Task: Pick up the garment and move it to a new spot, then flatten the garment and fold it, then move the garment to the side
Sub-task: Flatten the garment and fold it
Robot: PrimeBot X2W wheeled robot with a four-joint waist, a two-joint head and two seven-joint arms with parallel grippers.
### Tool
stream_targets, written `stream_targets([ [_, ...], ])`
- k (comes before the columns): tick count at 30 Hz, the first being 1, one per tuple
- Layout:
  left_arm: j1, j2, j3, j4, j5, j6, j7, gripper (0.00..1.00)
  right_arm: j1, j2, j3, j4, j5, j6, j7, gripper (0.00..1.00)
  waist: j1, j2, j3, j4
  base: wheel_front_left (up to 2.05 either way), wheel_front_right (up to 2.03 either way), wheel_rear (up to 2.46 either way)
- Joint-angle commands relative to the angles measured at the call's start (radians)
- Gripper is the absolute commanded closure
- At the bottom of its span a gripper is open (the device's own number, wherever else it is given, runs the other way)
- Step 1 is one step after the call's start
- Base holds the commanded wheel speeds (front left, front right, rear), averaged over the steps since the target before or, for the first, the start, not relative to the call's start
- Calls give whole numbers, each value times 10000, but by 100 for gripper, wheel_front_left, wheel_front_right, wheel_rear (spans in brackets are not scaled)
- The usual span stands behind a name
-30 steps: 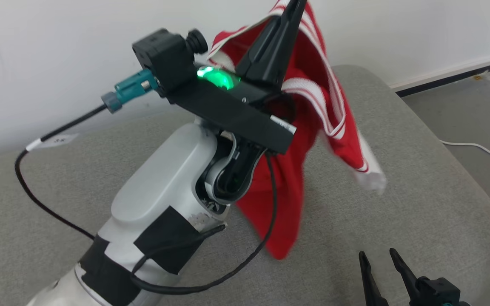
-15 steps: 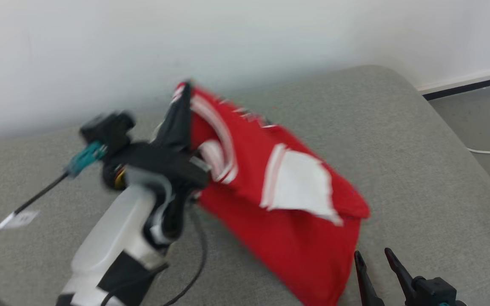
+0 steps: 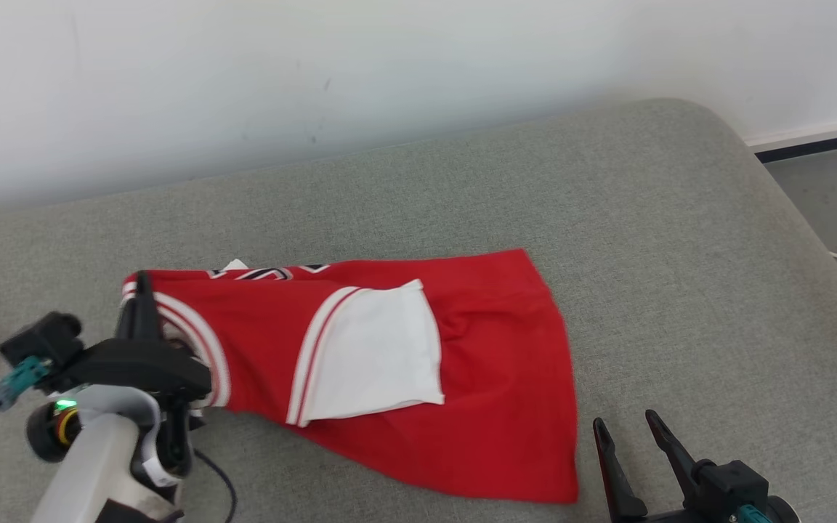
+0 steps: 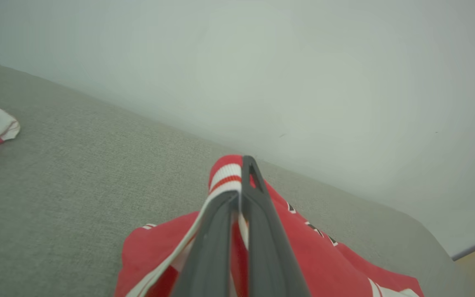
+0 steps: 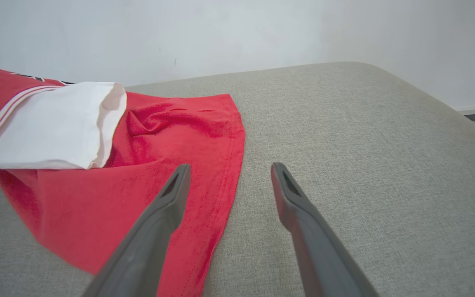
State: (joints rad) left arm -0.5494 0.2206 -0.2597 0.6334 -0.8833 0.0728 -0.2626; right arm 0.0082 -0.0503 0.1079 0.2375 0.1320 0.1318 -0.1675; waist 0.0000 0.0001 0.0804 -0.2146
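— Left wrist view: is the left claw (image 4: pixel 241 185) gripping anything?
— Yes, it's clenched on the striped red-and-white edge of the garment (image 3: pixel 491 378), at its left end.
— And the rest of it?
— It's spread on the grey cushion (image 3: pixel 607 218), with the white sleeve (image 3: pixel 382 356) lying on top. The right claw (image 3: pixel 623 421) gapes empty just beside the garment's near right corner.

The garment (image 3: pixel 491 363) is soft matt knit cloth, the couch (image 3: pixel 644 240) seemingly a coarse woven grey fabric
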Motion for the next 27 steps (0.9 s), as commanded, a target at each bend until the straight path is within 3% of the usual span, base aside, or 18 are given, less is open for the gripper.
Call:
stream_targets([
  [1, 243, 71, 457, -54, 423, 211, -32, 100, 17, 0, 11, -66, -43, -22, 19, 0, 0, -1, 20, -4, 0, 0, 0],
  [4, 450, -73, 946, -16, 977, 475, -33, 100, 50, 2, 29, -123, -81, -22, 73, 0, 0, -1, 41, -14, 0, 0, 0],
  [7, 534, -137, 1055, 65, 1325, 448, -33, 96, 54, 0, 40, -147, -88, -22, 109, 0, 0, -1, 48, -16, 0, 0, 0],
  [8, 598, -198, 1028, 184, 1419, 404, -33, 34, 59, 0, 44, -155, -89, -22, 130, 0, 0, -1, 40, -10, 0, 0, 0],
  [9, 657, -270, 944, 317, 1505, 335, -33, 0, 69, 0, 40, -157, -87, -22, 145, 0, 0, -1, 28, 0, 0, 0, 0],
  [15, 1000, -506, 425, 703, 2244, 110, -32, 0, 164, -1, -89, -167, -44, -22, 151, 0, 0, -1, -161, 187, 0, 0, 0],
  [27, 3644, -934, 599, -1363, 3250, -90, -33, 0, 467, 1, -519, -297, 18, -22, 155, 0, 0, -1, -370, 812, 0, 0, 0],
])
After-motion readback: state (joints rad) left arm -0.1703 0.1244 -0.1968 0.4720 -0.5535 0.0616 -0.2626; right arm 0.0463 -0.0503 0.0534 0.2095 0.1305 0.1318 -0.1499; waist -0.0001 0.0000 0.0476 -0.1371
